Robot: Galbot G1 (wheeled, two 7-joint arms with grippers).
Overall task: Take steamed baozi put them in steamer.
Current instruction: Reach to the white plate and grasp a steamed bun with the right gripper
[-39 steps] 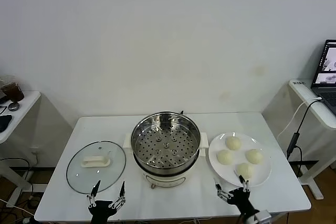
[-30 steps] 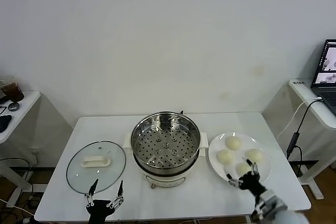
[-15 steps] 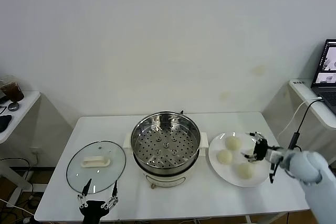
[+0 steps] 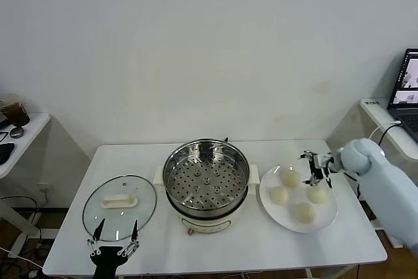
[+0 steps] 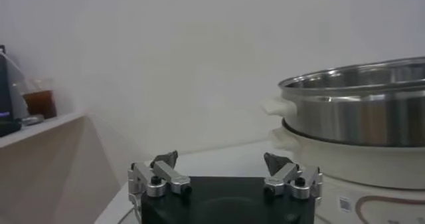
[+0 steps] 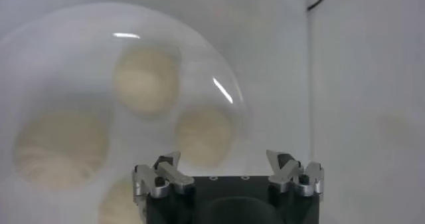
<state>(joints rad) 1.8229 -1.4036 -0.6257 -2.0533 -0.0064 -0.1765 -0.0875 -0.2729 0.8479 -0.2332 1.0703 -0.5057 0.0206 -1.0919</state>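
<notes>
The right hand (image 4: pixel 315 167) hovers with its fingers spread wide and grasping nothing, above the far edge of a white plate (image 4: pixel 328 219) that carries the four steamed baozi (image 4: pixel 305 212), none of them touched; the wrist camera looks straight down on the buns (image 6: pixel 202 135) beneath the released fingers. The plate sits on the white surface (image 4: pixel 248 246) just to the right of the steamer (image 4: pixel 206 181), whose perforated steel tray holds no bun. On the steamer's other side lies a round glass lid (image 4: pixel 119 207) with a white handle. The left hand (image 4: pixel 114 247) waits raised at the near edge of the surface, in front of the lid, its fingers likewise parted and holding nothing
</notes>
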